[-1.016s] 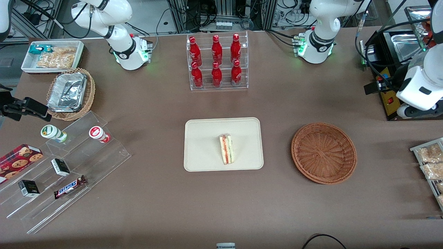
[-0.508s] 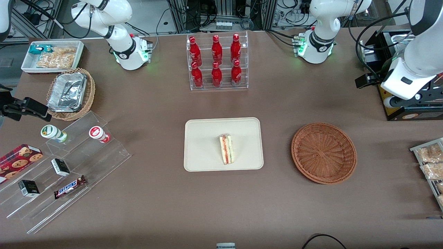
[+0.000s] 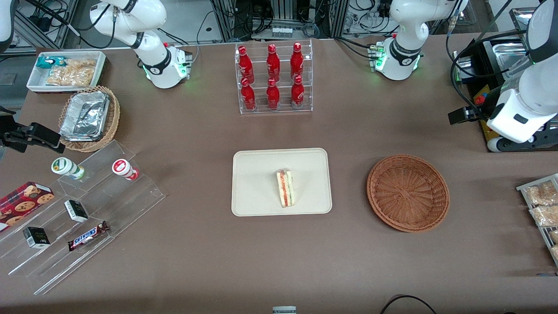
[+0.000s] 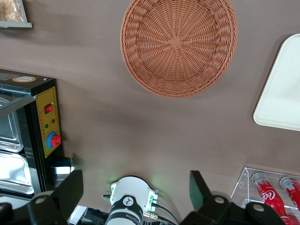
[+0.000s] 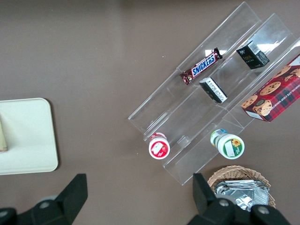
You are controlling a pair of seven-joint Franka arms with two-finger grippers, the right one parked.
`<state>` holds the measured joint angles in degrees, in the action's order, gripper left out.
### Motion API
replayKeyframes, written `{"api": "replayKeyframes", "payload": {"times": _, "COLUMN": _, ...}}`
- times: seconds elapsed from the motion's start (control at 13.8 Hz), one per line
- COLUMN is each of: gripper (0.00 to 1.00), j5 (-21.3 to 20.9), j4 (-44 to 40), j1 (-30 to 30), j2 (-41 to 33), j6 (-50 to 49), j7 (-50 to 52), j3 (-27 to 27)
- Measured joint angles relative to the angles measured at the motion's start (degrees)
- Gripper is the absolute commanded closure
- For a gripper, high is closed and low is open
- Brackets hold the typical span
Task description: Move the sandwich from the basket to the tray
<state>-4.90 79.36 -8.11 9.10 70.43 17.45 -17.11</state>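
The sandwich (image 3: 285,188) lies on the cream tray (image 3: 257,174), with its red and green filling showing. The reddish-brown wicker basket (image 3: 407,192) stands beside the tray, toward the working arm's end of the table, and nothing is in it. The left arm's wrist (image 3: 518,114) hangs high above that end of the table, farther from the front camera than the basket. In the left wrist view its gripper (image 4: 135,182) is open and holds nothing. The basket (image 4: 178,44) and a corner of the tray (image 4: 283,98) show below it.
A clear rack of red bottles (image 3: 273,78) stands farther from the front camera than the tray. A black oven (image 3: 492,65) and a rack of snack bags (image 3: 542,205) are at the working arm's end. Stepped acrylic shelves (image 3: 87,205), a foil-tray basket (image 3: 89,117) and a white bin (image 3: 65,72) are at the parked arm's end.
The left arm's wrist has swung about a little above its end of the table. The sandwich, the tray and the basket have not moved.
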Motion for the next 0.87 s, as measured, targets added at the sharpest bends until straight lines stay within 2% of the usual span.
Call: {"api": "replayKeyframes", "payload": {"times": 0.87, "gripper": 0.0, "j5": -0.1, "j4": 4.5, "j1": -0.3, "j2": -4.9, "j6": 2.1, "j7": -1.8, "j3": 0.0}}
